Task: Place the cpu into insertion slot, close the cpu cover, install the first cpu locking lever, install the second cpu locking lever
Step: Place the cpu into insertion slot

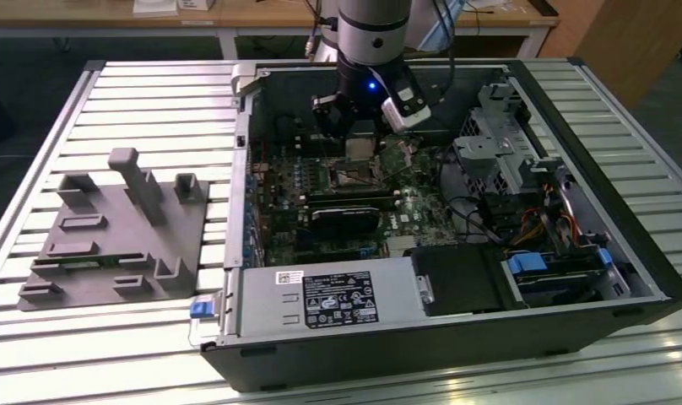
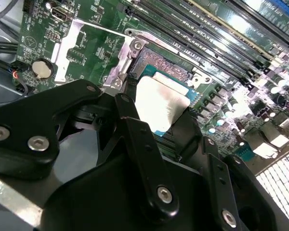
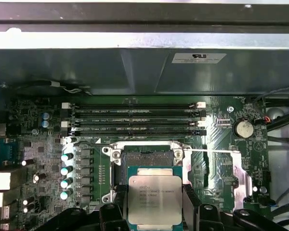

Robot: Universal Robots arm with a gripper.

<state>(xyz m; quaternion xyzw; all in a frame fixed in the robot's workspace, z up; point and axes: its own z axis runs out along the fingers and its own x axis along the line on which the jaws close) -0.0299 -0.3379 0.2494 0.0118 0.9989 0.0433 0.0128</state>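
Silver-grey square cpu [image 3: 154,195], one, clamped in your black two-fingered gripper [image 3: 154,208] (one dark insertion slot [image 1: 358,175] at six o'clock, exterior view).

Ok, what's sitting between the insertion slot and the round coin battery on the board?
The cpu cover, swung open off the insertion slot. In both wrist views its silvery frame sits between the slot and the coin battery.
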